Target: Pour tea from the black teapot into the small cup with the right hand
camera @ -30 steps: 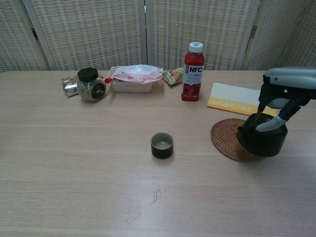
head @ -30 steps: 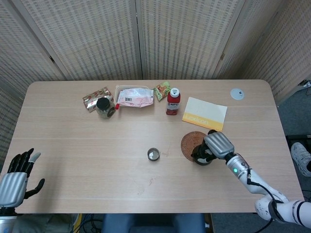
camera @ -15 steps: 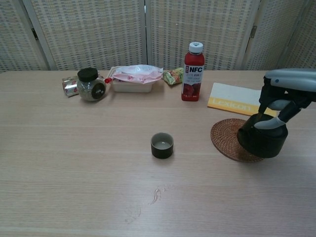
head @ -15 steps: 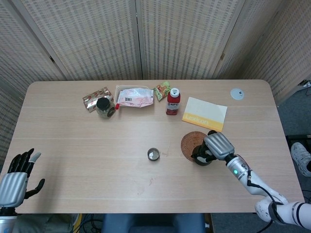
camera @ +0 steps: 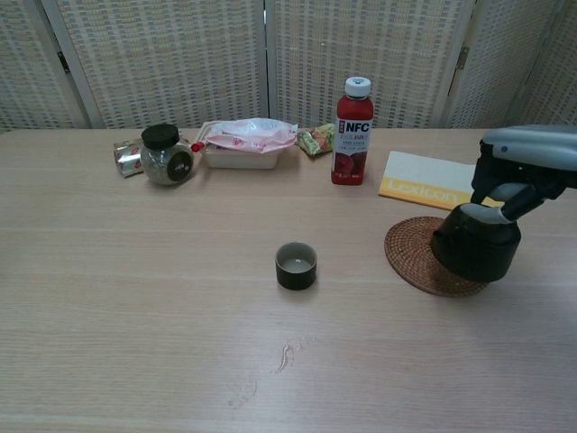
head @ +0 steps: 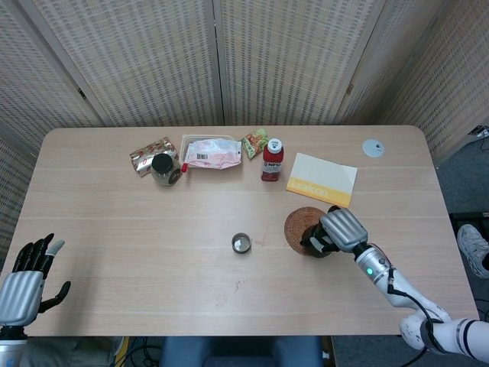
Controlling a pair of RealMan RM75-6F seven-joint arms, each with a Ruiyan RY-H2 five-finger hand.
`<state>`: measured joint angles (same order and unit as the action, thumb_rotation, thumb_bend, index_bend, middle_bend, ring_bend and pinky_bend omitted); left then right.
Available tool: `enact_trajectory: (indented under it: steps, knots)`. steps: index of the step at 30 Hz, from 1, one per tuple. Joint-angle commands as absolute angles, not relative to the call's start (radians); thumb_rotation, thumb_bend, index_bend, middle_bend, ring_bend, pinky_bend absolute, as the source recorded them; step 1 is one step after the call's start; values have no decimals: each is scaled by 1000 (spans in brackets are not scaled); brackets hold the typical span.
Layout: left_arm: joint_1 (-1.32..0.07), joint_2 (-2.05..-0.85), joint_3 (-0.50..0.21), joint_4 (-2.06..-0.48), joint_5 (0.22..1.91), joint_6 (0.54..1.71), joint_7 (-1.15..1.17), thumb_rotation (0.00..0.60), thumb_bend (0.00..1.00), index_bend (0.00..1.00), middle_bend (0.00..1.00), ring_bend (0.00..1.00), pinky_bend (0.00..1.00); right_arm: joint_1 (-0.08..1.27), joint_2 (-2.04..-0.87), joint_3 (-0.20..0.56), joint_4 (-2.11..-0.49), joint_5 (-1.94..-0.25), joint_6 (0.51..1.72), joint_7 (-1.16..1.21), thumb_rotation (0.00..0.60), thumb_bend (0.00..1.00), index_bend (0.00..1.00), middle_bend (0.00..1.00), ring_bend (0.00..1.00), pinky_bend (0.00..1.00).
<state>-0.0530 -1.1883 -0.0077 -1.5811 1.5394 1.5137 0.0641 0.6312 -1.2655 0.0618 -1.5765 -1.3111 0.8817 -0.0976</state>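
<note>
While the right hand (camera: 527, 171) is grasping the teapot (camera: 475, 242) over the coaster (camera: 410, 257), right of the cup (camera: 296, 265), the grip is closing; next, lifting it, carrying it left and tipping over the cup.

Head view: high, looking down on whole table (head: 114, 229). Chest view: low, nearer, facing screen; shares table middle.

The red bottle (camera: 352, 132) at the far side carries a label with "NFC". On the yellow band of the booklet (camera: 433, 183) to its right stands "Lexicon".
</note>
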Motion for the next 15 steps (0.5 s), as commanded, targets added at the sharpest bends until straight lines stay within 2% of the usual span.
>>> enact_trajectory:
  steps: [1, 5, 15]
  knots:
    - [-53, -1189, -8, -1580, 1539, 1514, 63, 600, 330, 101, 0, 0, 0, 631, -1268, 64, -1574, -1308, 885, -104, 443, 457, 1000, 1000, 919, 358]
    - [-54, -1190, -8, -1579, 1539, 1512, 62, 600, 329, 101, 0, 0, 0, 635, -1269, 68, -1573, -1301, 880, -114, 441, 475, 1000, 1000, 919, 402]
    - [-54, -1192, -6, -1575, 1537, 1509, 61, 600, 330, 101, 0, 0, 0, 656, -1258, 72, -1569, -1280, 842, -135, 441, 502, 1000, 1000, 919, 435]
